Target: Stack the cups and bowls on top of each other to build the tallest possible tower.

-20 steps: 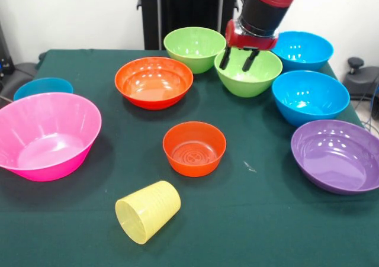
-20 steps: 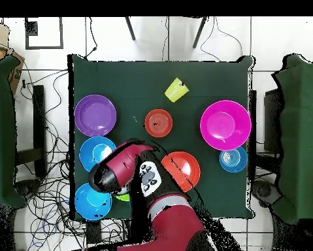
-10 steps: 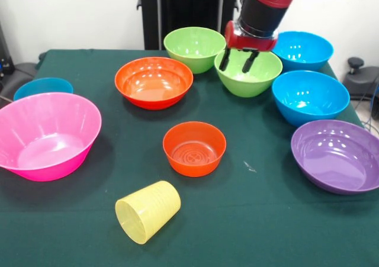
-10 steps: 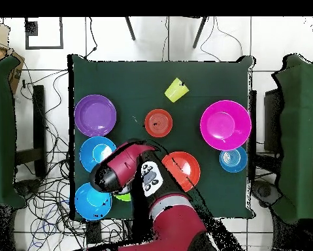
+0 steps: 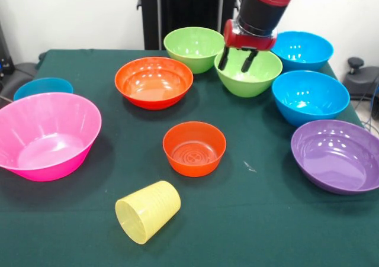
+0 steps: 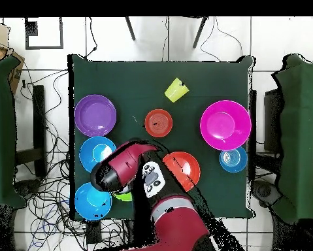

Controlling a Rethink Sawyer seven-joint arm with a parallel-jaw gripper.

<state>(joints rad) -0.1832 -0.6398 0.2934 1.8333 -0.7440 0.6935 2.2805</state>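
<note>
So far nothing is stacked: every piece stands alone on the green table (image 5: 278,219), and no tower has been started. In the front view the large pink bowl (image 5: 44,137) sits at the near left with a small blue bowl (image 5: 42,88) just behind it. The bigger orange bowl (image 5: 154,81) is mid-table toward the far side, the small orange bowl (image 5: 194,148) is at the centre, and the yellow cup (image 5: 148,211) lies tipped on its side at the near edge, mouth toward the camera. Two lime green bowls stand at the far side, one further back (image 5: 194,48) and one nearer (image 5: 247,71). Two more blue bowls, far (image 5: 302,50) and nearer (image 5: 310,96), sit at the right, with the purple bowl (image 5: 337,155) in front of them.

The gripper (image 5: 237,60) hangs over the nearer lime green bowl, its two dark fingers spread apart and holding nothing, the tips at about rim level. My reading is that this bowl is the first pick, so the whole build is still ahead: grasp, carry, set onto a base, then repeat for the rest.

Against the frames from a second and half a second ago, the gripper sits a touch to the side at the same height and the arm has shifted slightly in the overhead view (image 6: 119,175); no bowl or cup has moved
</note>
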